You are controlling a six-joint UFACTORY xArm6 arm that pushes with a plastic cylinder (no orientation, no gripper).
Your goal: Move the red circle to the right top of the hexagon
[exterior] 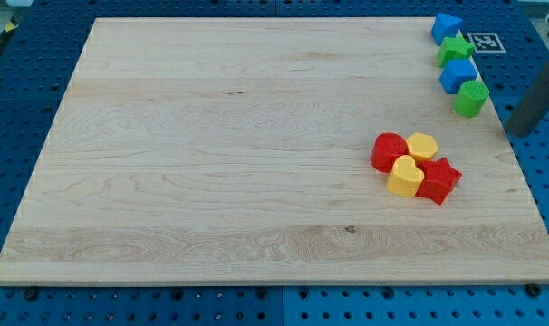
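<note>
The red circle point(389, 151) touches the yellow hexagon's point(422, 146) left side. The rod's tip point(517, 132) sits well right of them, near the green block point(471, 98); the rod has no jaws to open or close.

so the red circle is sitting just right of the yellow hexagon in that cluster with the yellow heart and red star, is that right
Not quite. In the camera view the red circle sits just left of the yellow hexagon, touching it, not right of it. The rest holds: both are in the cluster with the yellow heart and red star.

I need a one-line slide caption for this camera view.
Wooden board: red circle block touching yellow hexagon block on its left; my tip at the right edge, apart.
</note>
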